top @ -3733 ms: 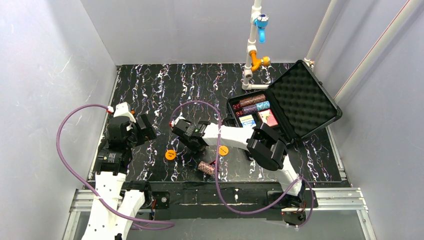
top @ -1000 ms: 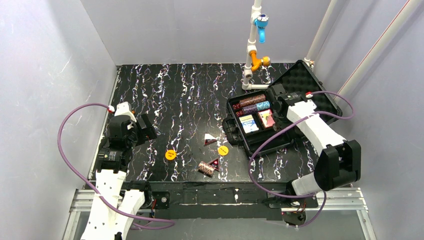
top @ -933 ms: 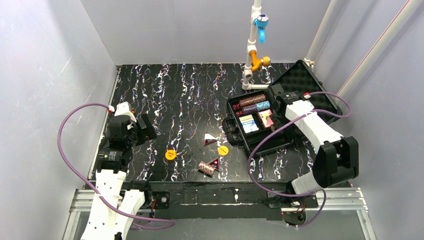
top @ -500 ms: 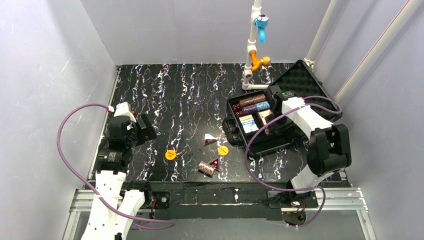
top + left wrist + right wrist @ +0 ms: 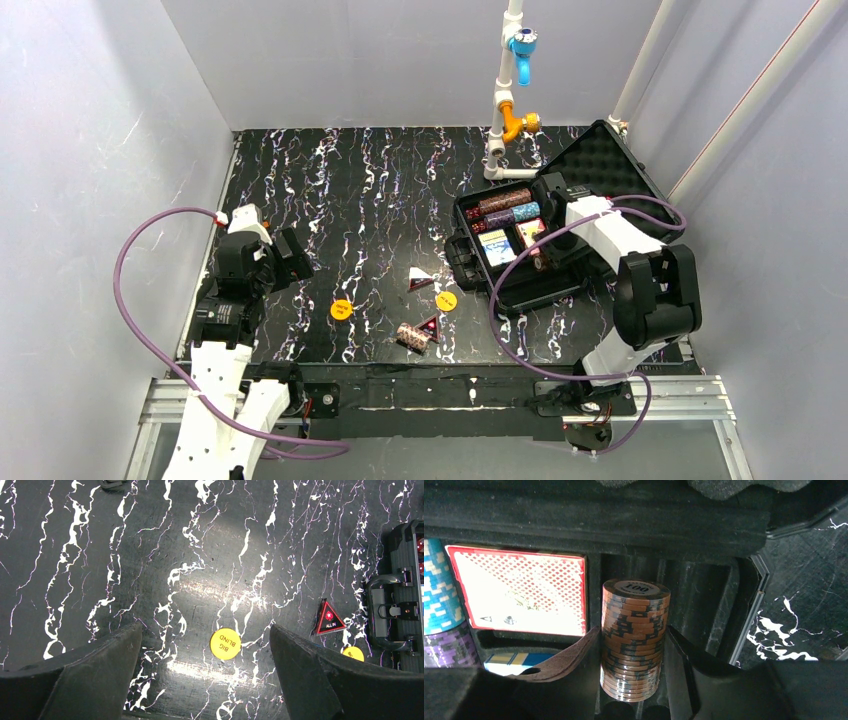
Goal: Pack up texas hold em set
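Observation:
The black case (image 5: 470,262) lies open at the right with its foam lid (image 5: 610,190) tipped back. My right gripper (image 5: 541,250) is inside it, shut on a brown chip roll (image 5: 634,640) that stands in a slot beside the red card deck (image 5: 519,590); the blue deck (image 5: 514,662) and blue chip roll (image 5: 439,590) lie nearby. On the table are two orange discs (image 5: 341,310) (image 5: 446,300), a triangular marker (image 5: 420,279) and another chip roll (image 5: 411,336) with a second marker (image 5: 430,324) against it. My left gripper (image 5: 290,255) hangs open over the "BIG BLIND" disc (image 5: 225,643).
A white pipe stand with blue and orange fittings (image 5: 505,110) rises behind the case. The case handle (image 5: 392,612) faces the loose pieces. Grey walls close in the black marbled table (image 5: 350,190) on three sides, and a metal rail runs along the near edge.
My right arm has hardly moved in the last moment, holding the brown chip roll in the slot by the red deck. The left arm has not moved.

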You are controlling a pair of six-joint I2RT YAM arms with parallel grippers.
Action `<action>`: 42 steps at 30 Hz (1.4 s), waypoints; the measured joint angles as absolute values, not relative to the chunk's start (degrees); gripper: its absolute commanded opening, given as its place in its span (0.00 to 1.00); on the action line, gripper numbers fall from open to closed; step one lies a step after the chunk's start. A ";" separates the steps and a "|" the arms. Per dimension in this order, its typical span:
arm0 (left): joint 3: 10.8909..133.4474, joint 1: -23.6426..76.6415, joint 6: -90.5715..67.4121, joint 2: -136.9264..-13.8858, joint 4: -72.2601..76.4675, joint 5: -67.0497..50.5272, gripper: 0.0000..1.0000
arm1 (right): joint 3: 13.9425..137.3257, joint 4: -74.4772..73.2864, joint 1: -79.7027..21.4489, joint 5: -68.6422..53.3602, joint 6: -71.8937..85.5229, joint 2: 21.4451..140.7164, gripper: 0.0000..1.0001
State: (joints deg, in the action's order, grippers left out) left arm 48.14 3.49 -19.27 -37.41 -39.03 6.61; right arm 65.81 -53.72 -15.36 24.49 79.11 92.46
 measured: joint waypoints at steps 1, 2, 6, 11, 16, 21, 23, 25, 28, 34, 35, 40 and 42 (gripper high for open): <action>48.14 3.49 -19.27 -37.39 -39.03 6.61 0.99 | 65.78 -53.39 -15.27 24.56 79.11 92.78 0.01; 48.14 3.49 -19.27 -37.39 -39.03 6.60 0.99 | 65.78 -53.05 -15.15 24.65 79.11 93.11 0.01; 48.14 3.49 -19.27 -37.39 -39.03 6.60 0.99 | 65.73 -51.54 -15.00 25.33 79.11 94.02 0.01; 48.14 3.49 -19.27 -37.41 -39.03 6.61 0.99 | 65.73 -50.70 -15.00 26.76 79.15 94.15 0.01; 48.14 3.49 -19.27 -37.45 -39.03 6.61 0.99 | 65.29 -50.39 -14.96 27.91 79.15 94.24 0.01; 48.14 3.49 -19.27 -37.56 -39.03 6.61 0.99 | 63.39 -49.77 -14.93 28.31 79.13 94.56 0.01; 48.14 3.49 -19.27 -37.63 -39.03 6.61 0.99 | 63.04 -48.94 -14.90 28.32 79.13 94.77 0.01; 48.14 3.49 -19.27 -37.67 -39.03 6.61 0.99 | 62.86 -48.37 -14.86 28.33 79.11 94.83 0.01; 48.14 3.49 -19.27 -37.67 -39.04 6.61 0.99 | 62.66 -48.04 -14.85 28.35 79.08 94.83 0.03; 48.14 3.49 -19.27 -37.65 -39.03 6.61 0.99 | 62.36 -47.69 -14.85 28.38 78.86 94.74 0.08; 48.14 3.49 -19.27 -37.65 -39.03 6.61 0.99 | 62.25 -47.56 -14.83 28.38 78.81 94.65 0.09; 48.14 3.49 -19.27 -37.65 -39.03 6.61 0.99 | 61.84 -46.91 -14.61 28.17 78.35 94.06 0.16; 48.14 3.49 -19.27 -37.65 -39.03 6.61 0.99 | 61.62 -46.67 -14.59 28.12 78.20 93.83 0.24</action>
